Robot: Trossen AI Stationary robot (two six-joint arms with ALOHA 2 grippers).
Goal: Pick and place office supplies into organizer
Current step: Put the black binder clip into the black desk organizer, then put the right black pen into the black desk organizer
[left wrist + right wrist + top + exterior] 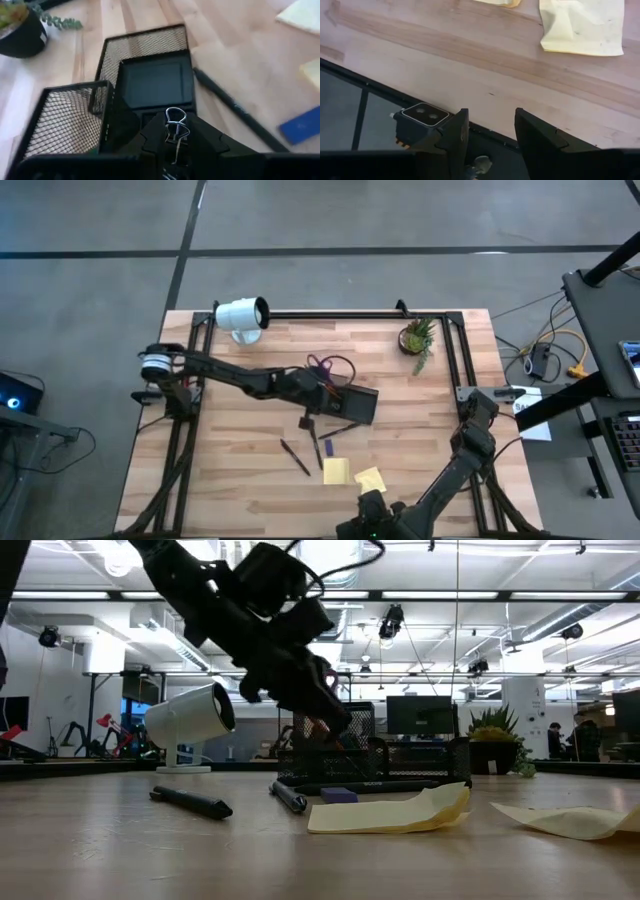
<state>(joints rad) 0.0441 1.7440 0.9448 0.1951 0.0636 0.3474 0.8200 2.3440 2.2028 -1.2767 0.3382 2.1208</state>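
The left gripper (pixel 175 145) hangs over the black mesh organizer (pixel 352 404) near the middle of the table, its fingers pinched on a small binder clip (pixel 176 131) whose wire loops stick up between them. Purple scissors (pixel 318 364) stand upright in the organizer. On the near side lie three dark pens (pixel 295 457), a small blue piece (pixel 327 447) and two yellow sticky pads (pixel 336 471), close together. The right gripper (pixel 490 137) waits at the near edge of the table with its fingers spread and nothing between them. A white lamp (pixel 243 315) and a potted plant (pixel 417 337) stand along the far edge.
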